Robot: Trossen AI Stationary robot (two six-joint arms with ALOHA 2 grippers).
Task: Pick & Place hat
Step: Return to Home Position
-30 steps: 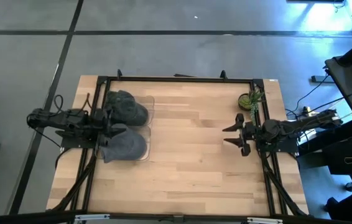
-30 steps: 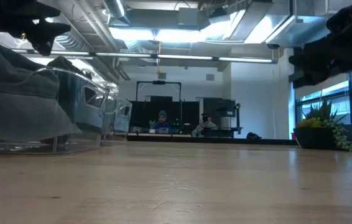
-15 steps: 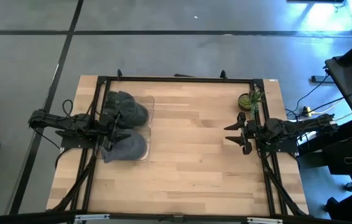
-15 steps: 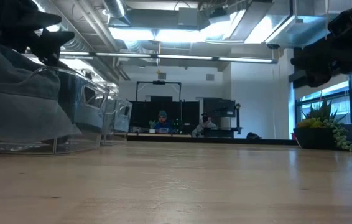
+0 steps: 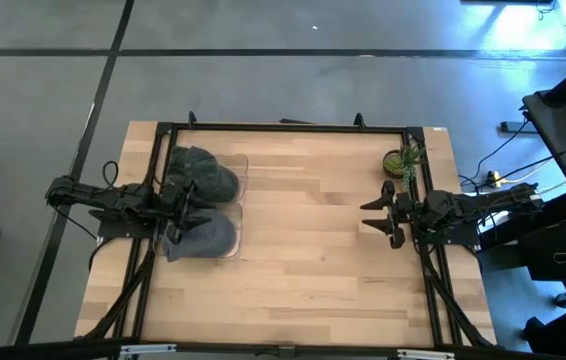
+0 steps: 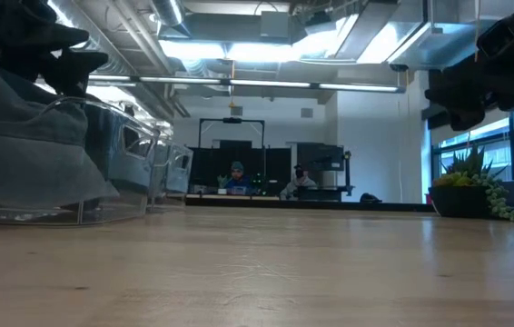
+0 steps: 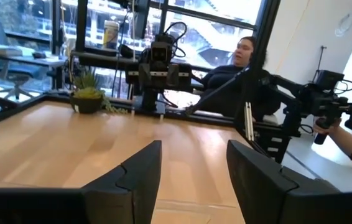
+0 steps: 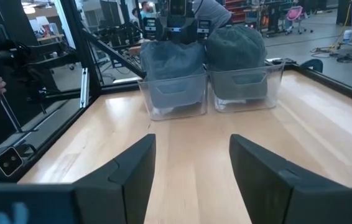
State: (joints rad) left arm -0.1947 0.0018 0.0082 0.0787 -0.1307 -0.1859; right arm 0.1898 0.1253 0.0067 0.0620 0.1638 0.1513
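Black cap (image 5: pixel 203 172) sits in top transparent bin (image 5: pixel 242 166), gray cap (image 5: pixel 205 237) in bottom transparent bin (image 5: pixel 236 248). Bins stand side by side, touching, at left edge of bench (image 5: pixel 313 270); both caps bulge above the rims. Left pincer (image 5: pixel 185 208) hangs over the seam btwn the bins, fingers apart, nothing held. Broad bare wood lies btwn bins and right pincer (image 5: pixel 371 215), which is at the right edge, well apart from bins, fingers spread, holding nothing. Potted plant (image 5: pixel 403 160) just beside right arm, near far right corner. Black frame rail (image 5: pixel 283 127) runs along bench perimeter.
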